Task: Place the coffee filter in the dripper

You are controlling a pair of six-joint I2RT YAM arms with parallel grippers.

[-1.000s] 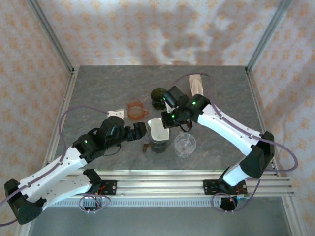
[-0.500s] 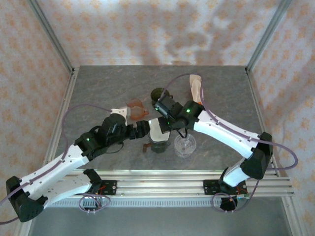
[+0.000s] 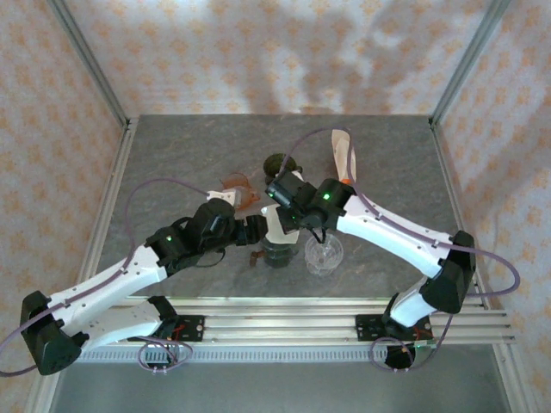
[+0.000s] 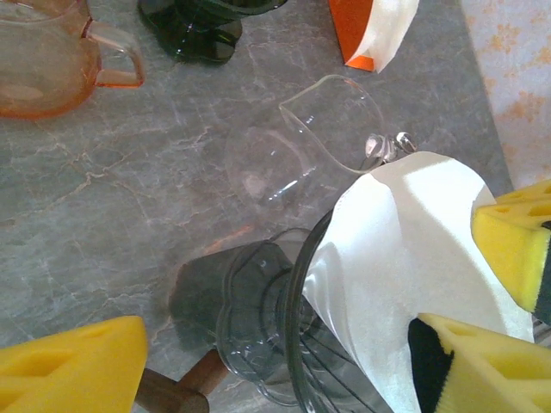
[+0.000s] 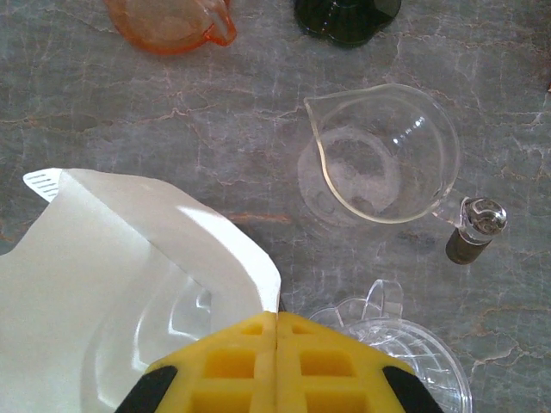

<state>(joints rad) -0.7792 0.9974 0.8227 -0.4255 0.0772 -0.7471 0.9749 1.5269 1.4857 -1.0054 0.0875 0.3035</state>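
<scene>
Reaching in from the right, the right arm (image 3: 387, 231) makes a long bend over the table (image 3: 172, 155) and points its tip down at the middle. The right gripper (image 5: 275, 331) has its two yellow pads pressed tight together. The edge of the coffee filter (image 4: 405, 258) runs into the line where they meet, so it is pinching the paper. The left arm (image 3: 112, 288) lies low and stretches from the near left corner to the same spot. The left gripper (image 3: 250, 231) has its fingers (image 4: 73, 366) wide apart, with the dripper (image 4: 254, 327) and the paper between them. In the left wrist view one yellow pad sits right by the paper, but I cannot tell if it touches.

The filter is thin, smooth white paper, folded into a cone with a crimped seam down one side. Its lower part sits inside the bowl of the dripper and its top sticks out above the rim. The dripper is smoky grey glass with thin ribs, a round wavy foot and a brown handle (image 4: 176, 391). Just beside it stands a clear glass jug (image 5: 379, 155) with a pointed spout. Farther back are an orange glass cup (image 4: 43, 60), a dark green glass piece (image 5: 346, 17) and an orange and white packet (image 4: 370, 30). The table top is grey stone with pale veins.
</scene>
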